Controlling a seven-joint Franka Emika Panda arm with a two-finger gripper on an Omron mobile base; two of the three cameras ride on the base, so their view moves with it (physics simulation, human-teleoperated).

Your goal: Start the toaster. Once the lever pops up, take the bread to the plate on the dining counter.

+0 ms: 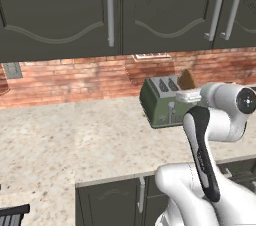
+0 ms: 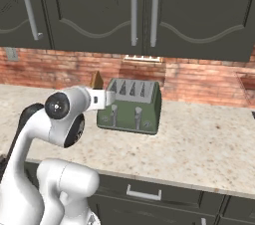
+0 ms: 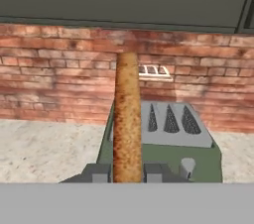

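Dark cabinets (image 1: 100, 10) up top, brick backsplash (image 1: 75, 77) under them, speckled beige table (image 1: 60, 140) running along the wall. Olive-green toaster (image 2: 130, 106) on that table near the bricks, slotted top up, two pale levers (image 2: 138, 115) on its front. Pincer (image 3: 127, 172) clamped on the brown bread (image 3: 127, 124), slice held upright on edge just above the toaster's end slot.

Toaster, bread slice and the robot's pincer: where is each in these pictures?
toaster (image 2: 130, 112): right base view, green front face.
bread (image 3: 127, 119): hand view, crust edge.
gripper (image 3: 127, 172): hand view, between its fingertips, shut on bread.
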